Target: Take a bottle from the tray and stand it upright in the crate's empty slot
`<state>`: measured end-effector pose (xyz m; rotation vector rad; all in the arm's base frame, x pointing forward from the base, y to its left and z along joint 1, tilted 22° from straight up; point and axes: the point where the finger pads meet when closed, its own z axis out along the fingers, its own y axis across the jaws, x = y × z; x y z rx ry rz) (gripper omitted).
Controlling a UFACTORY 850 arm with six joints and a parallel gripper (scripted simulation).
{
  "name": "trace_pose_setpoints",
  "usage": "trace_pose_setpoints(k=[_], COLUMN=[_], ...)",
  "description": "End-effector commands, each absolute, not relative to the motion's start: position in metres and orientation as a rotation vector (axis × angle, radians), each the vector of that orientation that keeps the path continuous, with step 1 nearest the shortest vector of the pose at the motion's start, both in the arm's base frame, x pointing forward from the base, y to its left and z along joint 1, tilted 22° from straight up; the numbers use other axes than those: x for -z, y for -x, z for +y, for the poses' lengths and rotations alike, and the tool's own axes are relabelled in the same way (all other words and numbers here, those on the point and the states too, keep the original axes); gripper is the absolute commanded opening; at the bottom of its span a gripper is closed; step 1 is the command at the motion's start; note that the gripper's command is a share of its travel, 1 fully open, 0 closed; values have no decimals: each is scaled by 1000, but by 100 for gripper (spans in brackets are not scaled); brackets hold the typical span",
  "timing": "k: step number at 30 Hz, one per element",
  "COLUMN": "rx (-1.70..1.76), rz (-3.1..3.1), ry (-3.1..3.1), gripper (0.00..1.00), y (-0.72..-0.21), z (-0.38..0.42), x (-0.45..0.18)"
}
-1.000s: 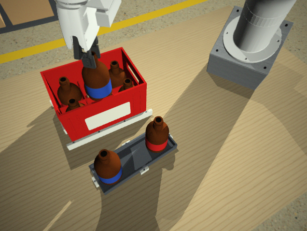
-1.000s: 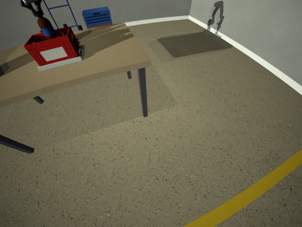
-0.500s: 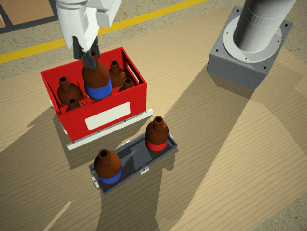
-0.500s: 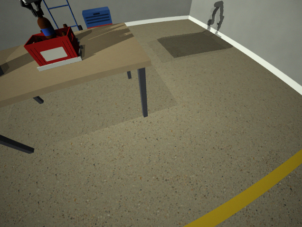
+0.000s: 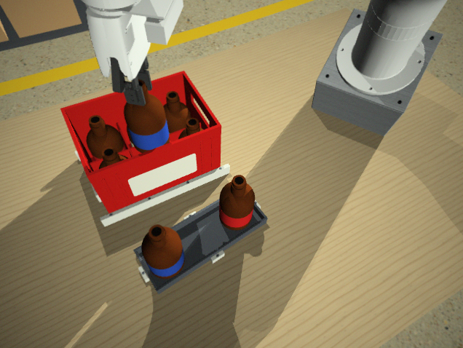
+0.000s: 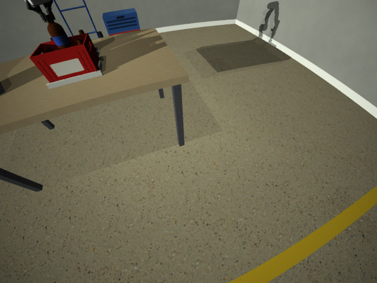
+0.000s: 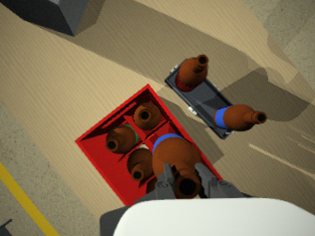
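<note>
Top and wrist views look down closely; exterior stands far; all share the crate (image 5: pixel 164 175).

Blue toolbox (image 6: pixel 121 19), blue ladder (image 6: pixel 88 14), yellow floor line (image 6: pixel 307 243)

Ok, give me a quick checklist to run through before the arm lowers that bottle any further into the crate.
1. Grip: the pincer is shut on the neck of the blue-banded bottle. Ok.
2. Bottle upright: it hangs close to vertical in the top and exterior views. Ok.
3. Over the empty slot: the bottle's body sits in the middle of the red crate, between bottles on both sides, but the slot itself is hidden beneath it. Cannot tell.
4. Seated on the crate floor: the blue band is above the rim. Not ok yet.
5. Clearance to neighbouring bottles: cannot tell.
6. Gray tray out of the path: ok.
</note>
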<state>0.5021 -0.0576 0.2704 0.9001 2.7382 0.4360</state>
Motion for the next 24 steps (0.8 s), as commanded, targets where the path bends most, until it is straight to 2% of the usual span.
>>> trace_pose_setpoints(k=[1, 24], rx=[-436, -436], rz=[2737, 2737], ry=[-900, -900], gripper=[0, 0], y=[-504, -511], z=[-57, -52], x=[-269, -246])
